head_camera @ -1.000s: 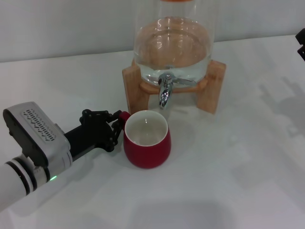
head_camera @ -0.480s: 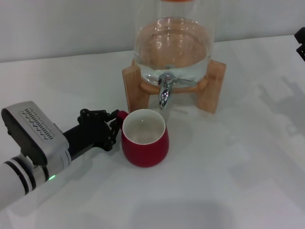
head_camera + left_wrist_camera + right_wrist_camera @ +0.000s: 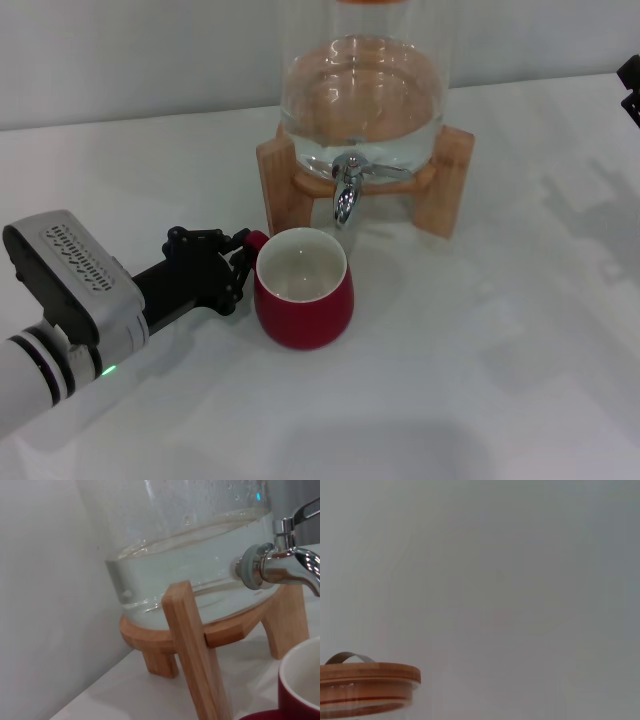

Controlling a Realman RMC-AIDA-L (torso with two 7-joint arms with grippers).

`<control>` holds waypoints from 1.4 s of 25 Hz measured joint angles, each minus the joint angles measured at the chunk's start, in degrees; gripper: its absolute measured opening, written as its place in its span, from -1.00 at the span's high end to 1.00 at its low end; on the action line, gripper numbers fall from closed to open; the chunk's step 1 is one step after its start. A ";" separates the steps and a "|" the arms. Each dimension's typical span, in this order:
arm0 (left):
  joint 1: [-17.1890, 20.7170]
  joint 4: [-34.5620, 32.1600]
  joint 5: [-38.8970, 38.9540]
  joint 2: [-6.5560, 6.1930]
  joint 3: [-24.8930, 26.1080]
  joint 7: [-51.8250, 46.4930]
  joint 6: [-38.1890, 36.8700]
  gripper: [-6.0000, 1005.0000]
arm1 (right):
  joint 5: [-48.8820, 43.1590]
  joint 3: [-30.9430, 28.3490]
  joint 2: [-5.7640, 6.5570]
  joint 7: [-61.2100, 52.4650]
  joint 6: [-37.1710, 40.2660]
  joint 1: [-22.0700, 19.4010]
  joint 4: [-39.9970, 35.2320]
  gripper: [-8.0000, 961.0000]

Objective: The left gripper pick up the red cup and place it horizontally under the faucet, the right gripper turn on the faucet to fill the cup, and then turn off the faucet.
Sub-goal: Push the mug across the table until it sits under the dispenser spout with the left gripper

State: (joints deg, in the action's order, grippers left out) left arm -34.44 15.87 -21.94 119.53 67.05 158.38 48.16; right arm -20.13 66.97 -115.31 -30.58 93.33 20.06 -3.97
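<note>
3 views. Head view: high, facing forward and down over the tabletop (image 3: 480, 400), taking in the glass dispenser (image 3: 365, 90), its faucet (image 3: 347, 192) and the red cup (image 3: 303, 300) at middle range. Left wrist view: low, near tabletop level, very close, looking sidelong at the dispenser's wooden stand (image 3: 192, 645); it shares faucet (image 3: 285, 565) and cup rim (image 3: 300, 680) with the head view. Right wrist view: held high, facing the blank wall (image 3: 510, 580), catching only the dispenser's wooden lid (image 3: 367, 674).

A wooden lid (image 3: 367, 672) shows against a grey wall (image 3: 520, 580).
</note>
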 joint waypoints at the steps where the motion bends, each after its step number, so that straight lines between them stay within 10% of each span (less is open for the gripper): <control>1: 0.00 0.01 0.01 0.01 0.01 0.00 0.00 0.80 | 0.00 0.00 0.00 0.00 0.00 -0.01 -0.11 -0.65; 35: 0.25 1.67 -0.33 0.11 -1.01 0.01 -2.20 0.61 | 0.00 0.53 0.00 -0.13 0.16 -0.02 -0.69 -0.65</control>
State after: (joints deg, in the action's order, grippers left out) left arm -34.19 17.55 -22.27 119.64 66.04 158.38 45.97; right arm -20.12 67.50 -115.31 -30.71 93.49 20.04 -4.66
